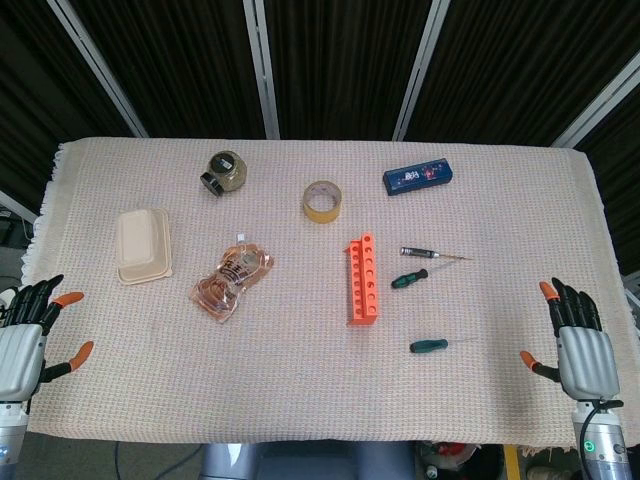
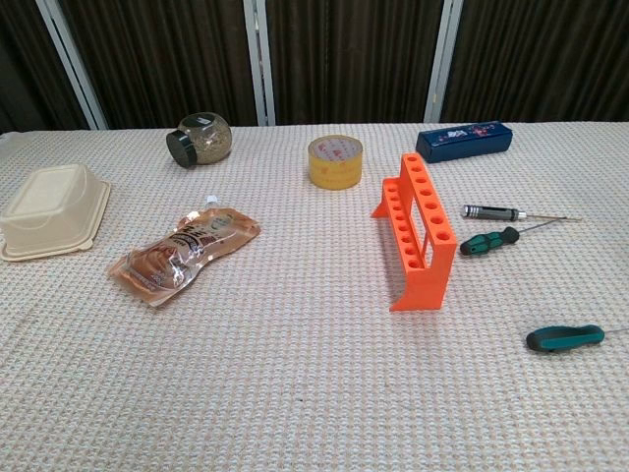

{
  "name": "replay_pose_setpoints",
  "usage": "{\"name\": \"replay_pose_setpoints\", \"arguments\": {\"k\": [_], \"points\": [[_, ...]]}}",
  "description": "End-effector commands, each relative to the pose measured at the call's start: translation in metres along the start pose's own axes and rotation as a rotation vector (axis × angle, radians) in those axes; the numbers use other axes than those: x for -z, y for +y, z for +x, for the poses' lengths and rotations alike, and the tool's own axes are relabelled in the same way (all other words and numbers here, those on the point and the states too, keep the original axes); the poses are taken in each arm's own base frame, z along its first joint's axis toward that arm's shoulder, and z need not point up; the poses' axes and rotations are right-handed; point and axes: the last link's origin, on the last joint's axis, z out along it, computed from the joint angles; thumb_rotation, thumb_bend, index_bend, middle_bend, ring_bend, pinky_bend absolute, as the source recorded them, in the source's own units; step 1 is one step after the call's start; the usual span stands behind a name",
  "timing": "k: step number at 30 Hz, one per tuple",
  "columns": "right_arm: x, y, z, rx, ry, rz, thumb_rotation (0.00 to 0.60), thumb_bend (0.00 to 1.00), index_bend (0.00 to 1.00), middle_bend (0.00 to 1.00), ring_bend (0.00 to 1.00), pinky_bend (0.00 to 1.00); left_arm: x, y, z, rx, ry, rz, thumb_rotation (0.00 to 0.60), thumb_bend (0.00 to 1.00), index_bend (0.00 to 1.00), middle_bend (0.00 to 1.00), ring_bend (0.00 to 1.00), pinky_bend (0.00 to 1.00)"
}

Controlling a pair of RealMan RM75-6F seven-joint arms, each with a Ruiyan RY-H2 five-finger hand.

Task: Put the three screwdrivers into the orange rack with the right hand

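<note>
An orange rack (image 1: 362, 279) (image 2: 417, 228) with a row of holes stands empty at the table's middle right. Three screwdrivers lie to its right: a thin black-handled one (image 1: 432, 254) (image 2: 512, 213) farthest back, a green-and-black one (image 1: 410, 278) (image 2: 490, 240) just in front of it, and a green-handled one (image 1: 428, 346) (image 2: 564, 338) nearest the front. My right hand (image 1: 578, 341) hovers open at the table's front right edge, well right of the screwdrivers. My left hand (image 1: 24, 341) hovers open at the front left edge. Neither hand shows in the chest view.
On the woven cloth lie a blue box (image 1: 419, 177) at the back right, a tape roll (image 1: 323, 200), a glass jar (image 1: 224, 172), a beige lidded container (image 1: 143, 245) and a brown printed pouch (image 1: 231, 279) at the left.
</note>
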Motion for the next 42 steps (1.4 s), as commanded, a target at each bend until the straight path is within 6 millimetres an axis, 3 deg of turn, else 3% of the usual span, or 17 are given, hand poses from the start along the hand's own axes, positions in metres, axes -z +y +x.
{"name": "replay_pose_setpoints", "arguments": {"k": [1, 11, 34, 42], "points": [[-0.003, 0.0, -0.003, 0.027, -0.039, 0.01, 0.6, 0.11, 0.06, 0.01, 0.0, 0.0, -0.004, 0.0, -0.004, -0.045, -0.023, 0.017, 0.6, 0.26, 0.24, 0.04, 0.02, 0.0], [-0.005, -0.001, 0.003, 0.135, -0.05, 0.044, 0.6, 0.11, 0.06, 0.01, 0.0, 0.0, -0.008, 0.005, -0.003, -0.073, -0.033, 0.001, 0.6, 0.26, 0.24, 0.04, 0.02, 0.0], [0.017, 0.007, 0.01, 0.042, 0.005, 0.043, 0.6, 0.14, 0.13, 0.04, 0.0, 0.0, 0.0, -0.002, 0.014, -0.023, 0.008, -0.053, 0.6, 0.27, 0.24, 0.04, 0.02, 0.0], [0.004, -0.005, 0.006, 0.03, -0.024, 0.112, 0.6, 0.17, 0.22, 0.04, 0.0, 0.0, -0.002, -0.004, 0.018, -0.015, 0.019, -0.06, 0.6, 0.27, 0.24, 0.04, 0.02, 0.0]]}}
